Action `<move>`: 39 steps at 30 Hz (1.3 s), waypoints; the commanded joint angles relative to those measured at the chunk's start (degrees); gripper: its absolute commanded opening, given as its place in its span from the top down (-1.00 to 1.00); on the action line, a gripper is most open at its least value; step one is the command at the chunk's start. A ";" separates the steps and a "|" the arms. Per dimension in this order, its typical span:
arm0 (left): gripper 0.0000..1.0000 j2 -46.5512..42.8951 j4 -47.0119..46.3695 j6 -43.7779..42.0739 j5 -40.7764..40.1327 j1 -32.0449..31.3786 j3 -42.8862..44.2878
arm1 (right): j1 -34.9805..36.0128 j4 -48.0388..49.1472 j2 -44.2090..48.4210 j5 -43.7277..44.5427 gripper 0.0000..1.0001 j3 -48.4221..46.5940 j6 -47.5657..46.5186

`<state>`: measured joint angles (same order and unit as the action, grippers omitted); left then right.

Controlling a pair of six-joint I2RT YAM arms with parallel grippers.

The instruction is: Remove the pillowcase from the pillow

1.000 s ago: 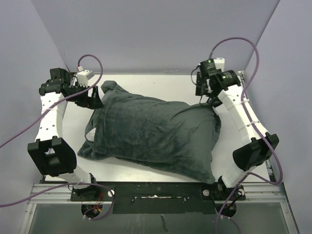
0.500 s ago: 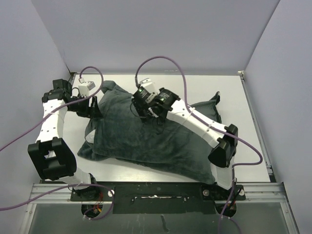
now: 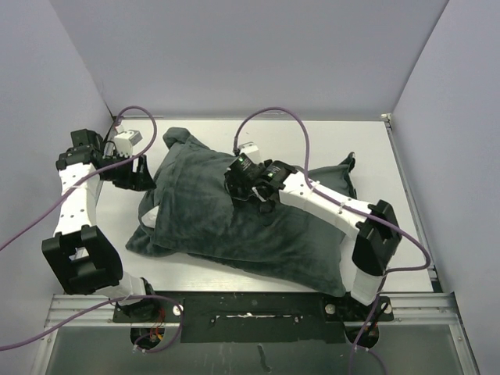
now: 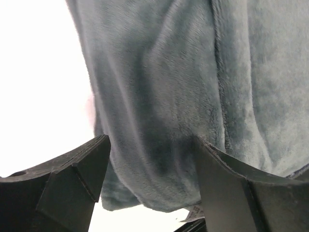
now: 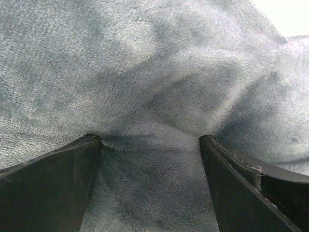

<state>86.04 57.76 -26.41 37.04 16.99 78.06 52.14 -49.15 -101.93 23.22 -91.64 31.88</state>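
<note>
Pre-grasp. My right claw [image 3: 254, 195] wide on dark grey-green fleece pillowcase [image 3: 234, 230], mid-frame; left claw [image 3: 134, 175] part open, upper-left edge. Next, probably: pinch.

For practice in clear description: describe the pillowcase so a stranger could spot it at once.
Start at the white table. Across its middle lies the pillowcase, big and rumpled. It alone is soft, dark grey fleece; the right arm across it is hard and white.

The dark pillowcase [image 3: 226, 226] lies full and slanted across the white table [image 3: 398, 164]; the left gripper [image 3: 142, 175] is at its far left edge; the right gripper [image 3: 251, 194] points down onto its upper middle, touching the fabric; the right arm crosses above its right part.
</note>
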 commanded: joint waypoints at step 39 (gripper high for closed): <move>-0.05 -6.48 -23.15 -3.41 -21.56 -4.14 -10.85 | 0.81 2.14 11.13 -3.88 -0.75 22.44 7.85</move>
<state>80.68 40.14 -24.60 20.71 11.03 67.42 52.64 -34.11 -90.48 21.39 -73.54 38.24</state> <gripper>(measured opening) 0.538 0.875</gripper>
